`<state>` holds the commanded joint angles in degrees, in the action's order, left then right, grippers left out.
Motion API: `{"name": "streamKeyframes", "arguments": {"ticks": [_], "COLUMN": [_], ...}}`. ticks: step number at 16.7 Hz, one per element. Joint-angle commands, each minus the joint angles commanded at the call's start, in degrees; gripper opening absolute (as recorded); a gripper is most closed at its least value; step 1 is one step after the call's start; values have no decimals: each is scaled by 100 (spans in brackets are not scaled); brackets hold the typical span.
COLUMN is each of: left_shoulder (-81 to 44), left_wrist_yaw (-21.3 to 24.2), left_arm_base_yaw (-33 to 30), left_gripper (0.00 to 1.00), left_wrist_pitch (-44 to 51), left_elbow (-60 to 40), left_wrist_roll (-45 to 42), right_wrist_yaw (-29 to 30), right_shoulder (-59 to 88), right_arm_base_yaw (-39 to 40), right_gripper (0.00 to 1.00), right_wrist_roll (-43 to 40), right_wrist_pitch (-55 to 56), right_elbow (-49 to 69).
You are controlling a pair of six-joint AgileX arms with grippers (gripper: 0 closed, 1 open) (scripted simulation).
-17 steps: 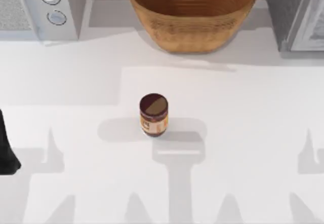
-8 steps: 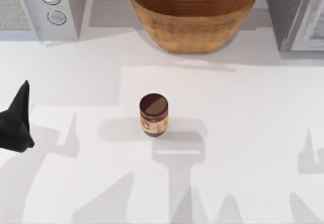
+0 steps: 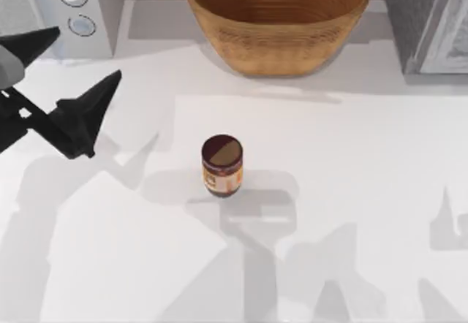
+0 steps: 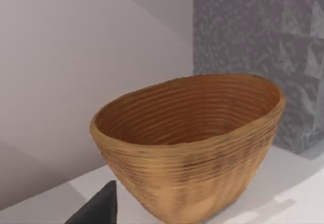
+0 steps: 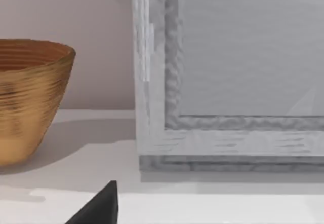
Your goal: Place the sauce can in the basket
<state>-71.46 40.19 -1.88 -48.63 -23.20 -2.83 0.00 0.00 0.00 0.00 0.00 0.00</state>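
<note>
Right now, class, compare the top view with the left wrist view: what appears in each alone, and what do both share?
Top view alone: the sauce can upright on the table, the left end effector at the left, and an appliance with two dials. Left wrist view alone: nothing. Shared: the basket and the grey panel beside it.

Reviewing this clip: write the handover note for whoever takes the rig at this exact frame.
Left gripper: open, empty, over the table's left side, left of the can and apart from it.
Right arm: parked; one dark fingertip shows in its wrist view.
Sauce can: upright on the table near the middle, untouched.
Basket: at the back centre, nothing seen in it.
Done: nothing placed so far.
Left: bring the left gripper to the can, grip it, lift it, carry it back over the basket's rim and release.
</note>
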Motion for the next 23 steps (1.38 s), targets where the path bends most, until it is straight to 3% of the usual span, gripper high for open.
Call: {"name": "streamKeyframes", "arguments": {"ticks": [7, 12, 16, 23], "left_shoulder": [-4091, -6245, -7078, -7134], "left_wrist_yaw": [2184, 3290, 3709, 3721], "left_arm_base_yaw": [-298, -456, -511, -501], "left_gripper": [100, 100, 100, 100], "left_wrist_pitch": [-2642, -4023, -4573, -4599], "left_elbow": [-1293, -1976, -2252, -2265], "left_wrist_roll": [-3, 34, 60, 63], "right_wrist_yaw": [0, 0, 0, 0], "right_shoulder": [0, 0, 0, 0], "right_arm_base_yaw": [0, 0, 0, 0], "right_gripper": [100, 100, 100, 100], "right_wrist_roll": [0, 0, 0, 0], "right_wrist_pitch": [0, 0, 0, 0], "right_elbow": [0, 0, 0, 0]}}
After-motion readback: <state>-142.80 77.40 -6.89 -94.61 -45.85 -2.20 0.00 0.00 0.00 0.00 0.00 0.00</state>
